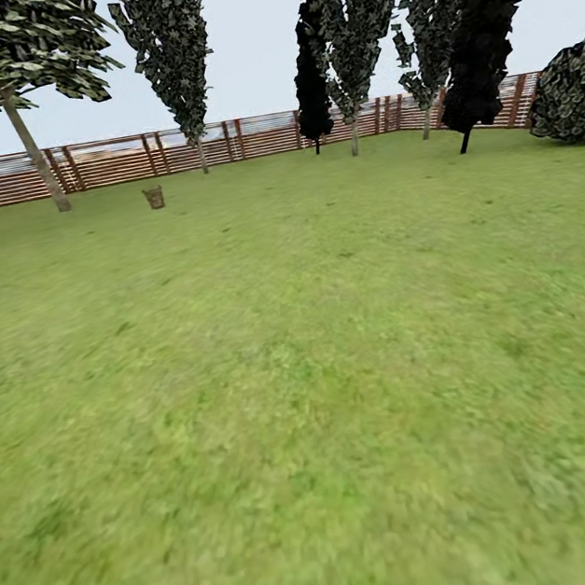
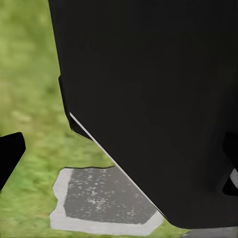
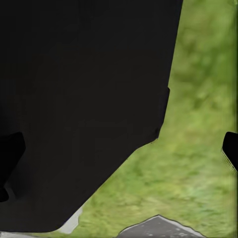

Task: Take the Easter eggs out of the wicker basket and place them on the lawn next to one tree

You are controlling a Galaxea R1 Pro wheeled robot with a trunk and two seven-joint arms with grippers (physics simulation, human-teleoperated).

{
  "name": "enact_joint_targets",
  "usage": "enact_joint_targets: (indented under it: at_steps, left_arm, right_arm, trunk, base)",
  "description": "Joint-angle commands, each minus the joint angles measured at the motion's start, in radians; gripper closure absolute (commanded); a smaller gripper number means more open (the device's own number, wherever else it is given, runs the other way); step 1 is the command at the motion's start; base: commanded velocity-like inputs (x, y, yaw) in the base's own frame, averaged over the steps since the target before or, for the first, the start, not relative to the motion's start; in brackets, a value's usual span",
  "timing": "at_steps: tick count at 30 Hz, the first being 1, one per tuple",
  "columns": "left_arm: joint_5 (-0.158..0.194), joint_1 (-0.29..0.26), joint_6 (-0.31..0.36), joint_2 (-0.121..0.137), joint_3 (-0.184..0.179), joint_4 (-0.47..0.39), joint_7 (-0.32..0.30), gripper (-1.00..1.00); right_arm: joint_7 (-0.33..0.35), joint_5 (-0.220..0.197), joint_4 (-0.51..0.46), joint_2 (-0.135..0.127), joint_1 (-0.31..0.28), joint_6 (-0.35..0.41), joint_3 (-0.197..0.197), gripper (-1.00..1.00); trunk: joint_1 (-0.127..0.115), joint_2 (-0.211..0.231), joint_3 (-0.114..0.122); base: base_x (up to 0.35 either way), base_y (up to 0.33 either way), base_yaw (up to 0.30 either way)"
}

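Far across the lawn [image 1: 324, 372] stands the small brown wicker basket [image 1: 154, 197], close to the fence. Too distant to show its inside, it reveals nothing of the Easter eggs. Left of it rises a tree [image 1: 34, 149] with a slanted pale trunk and a dark leafy crown. My left gripper [image 2: 119, 158] is open, its dark fingertips [image 2: 10, 156] spread wide with nothing between them. My right gripper [image 3: 119, 151] is open too, fingertips [image 3: 231, 148] far apart and empty. Both hang low beside my black body over the grass.
A brown slatted fence [image 1: 259, 137] closes the garden at the back. Slim trees [image 1: 170, 57], near-black conifers [image 1: 486, 26] and a round shrub [image 1: 573, 92] stand along it. A grey paving slab [image 2: 101, 201] lies in the grass by my base.
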Motion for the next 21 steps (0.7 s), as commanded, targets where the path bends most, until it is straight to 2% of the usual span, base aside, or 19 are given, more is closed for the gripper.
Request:
enact_joint_targets:
  at_steps: [1,6,21]
  left_arm:
    - [-0.002,0.0,0.001,0.0,-0.001,-0.002,-0.003,-1.0]
    - [-0.002,0.0,0.0,0.0,-0.001,-0.002,-0.003,-1.0]
    - [-0.002,0.0,0.001,0.0,-0.001,-0.002,-0.003,-1.0]
  right_arm:
    - [0.003,0.003,0.002,0.0,-0.001,0.001,0.001,-1.0]
    - [0.002,0.002,0.002,0.0,-0.001,0.001,0.001,-1.0]
    - [0.002,0.0,0.002,0.0,-0.001,0.001,0.001,-1.0]
  trunk:
    - [0.001,0.0,-0.001]
    - [0.001,0.0,-0.001]
    - [0.001,0.0,-0.001]
  base:
    - [0.344,0.0,0.0]
    - [0.344,0.0,0.058]
    - [0.344,0.0,0.225]
